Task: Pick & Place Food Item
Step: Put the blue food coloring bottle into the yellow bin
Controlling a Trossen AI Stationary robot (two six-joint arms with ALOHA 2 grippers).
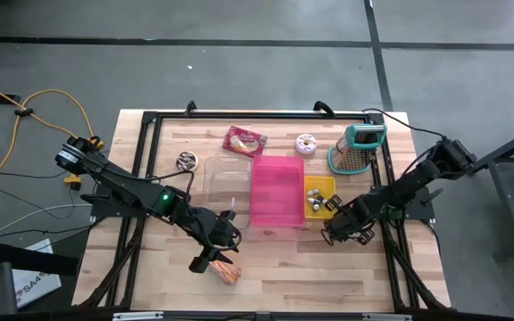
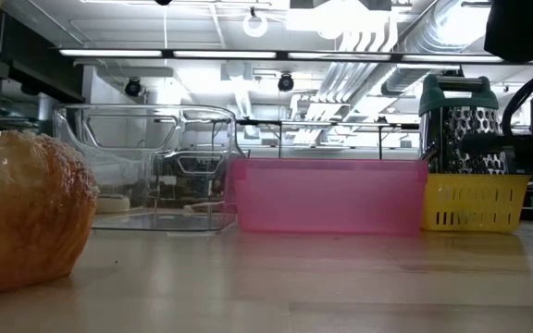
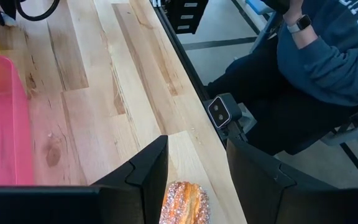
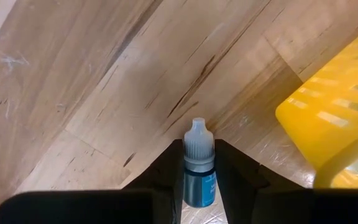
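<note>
A sugared pastry [image 3: 184, 203] lies below the left gripper [image 1: 219, 259] fingers at the bench [image 1: 284, 276] front edge. A small dropper bottle [image 4: 199, 165] is pinched by the right gripper [image 1: 339, 234] fingers beside the yellow basket [image 4: 331, 118].

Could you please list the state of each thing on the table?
Left claw: part open above sugared pastry.
Right claw: shut on dropper bottle, cap on.
Pink bin: empty.
Clear container: open-topped.
Yellow basket: holds small items.
Grater: standing upright.
</note>
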